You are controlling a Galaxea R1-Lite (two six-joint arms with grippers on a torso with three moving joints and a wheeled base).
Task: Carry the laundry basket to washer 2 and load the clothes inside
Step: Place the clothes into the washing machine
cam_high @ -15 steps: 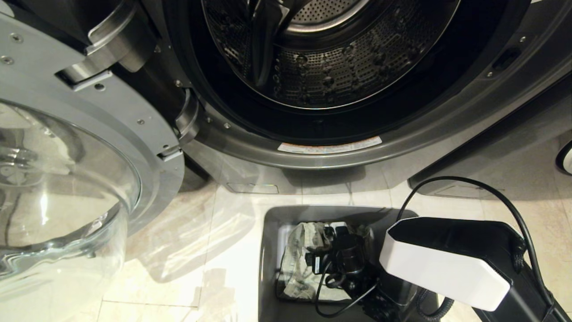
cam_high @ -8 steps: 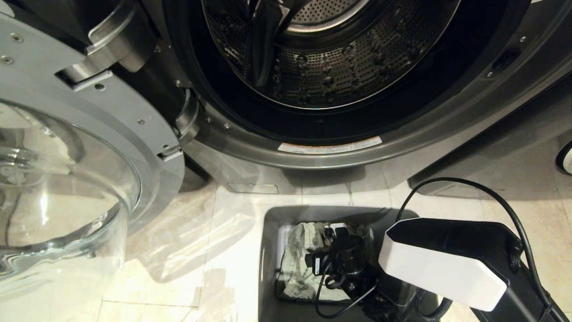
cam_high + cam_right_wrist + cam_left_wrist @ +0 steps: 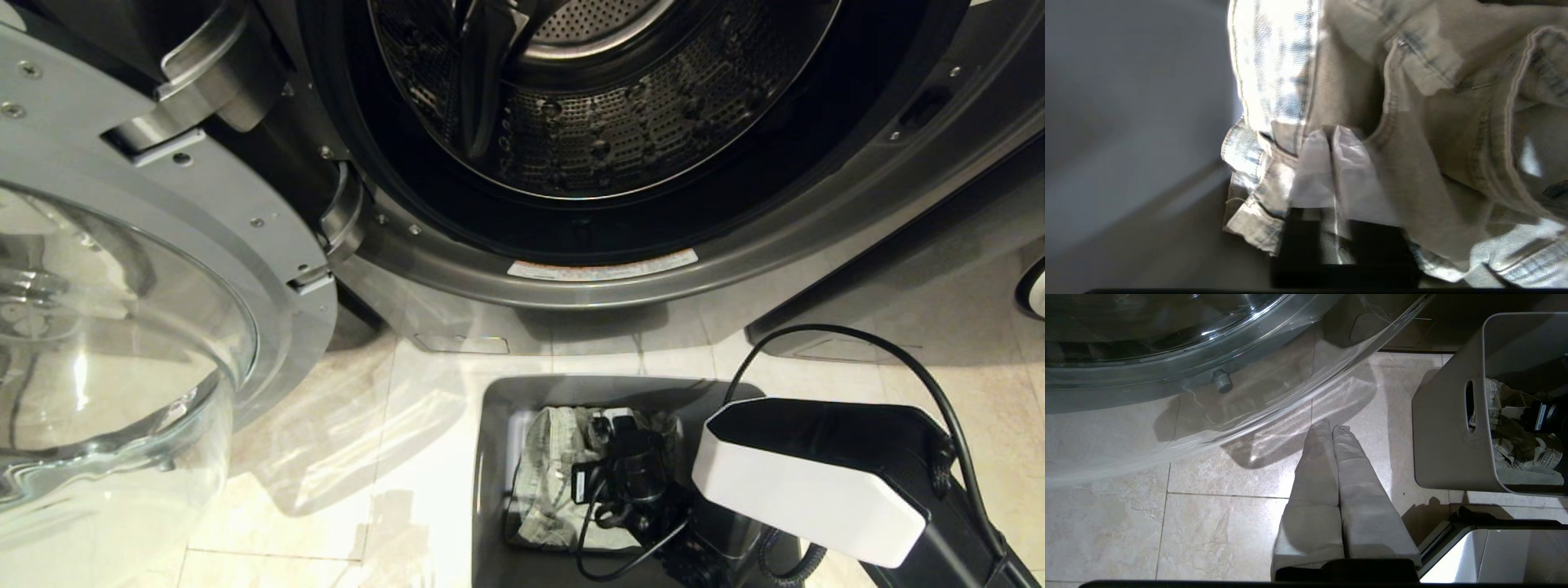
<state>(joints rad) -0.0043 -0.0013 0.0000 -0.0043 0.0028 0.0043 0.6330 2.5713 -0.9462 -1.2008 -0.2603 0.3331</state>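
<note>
The grey laundry basket (image 3: 490, 457) stands on the tile floor in front of a dark grey front-load washer (image 3: 457, 278). The washer's white rim label is in view, and its steel drum (image 3: 588, 122) is bare. The pale denim clothes (image 3: 543, 465) lie crumpled in the basket. My right gripper (image 3: 600, 437) reaches down into the basket. In the right wrist view its fingertips (image 3: 1331, 132) are pressed together on a fold of the clothes (image 3: 1433, 143). My left gripper (image 3: 1331, 426) hangs shut and empty over the floor, beside the basket (image 3: 1443, 428).
The washer's round glass door (image 3: 122, 327) is swung wide open at the left and juts out over the floor. A second dark machine panel (image 3: 939, 269) stands at the right. My right arm's white cover (image 3: 808, 490) and cable overhang the basket's right side.
My right gripper's fingers have closed on the clothes inside the basket. The arm, the basket and the washer stay where they were.
</note>
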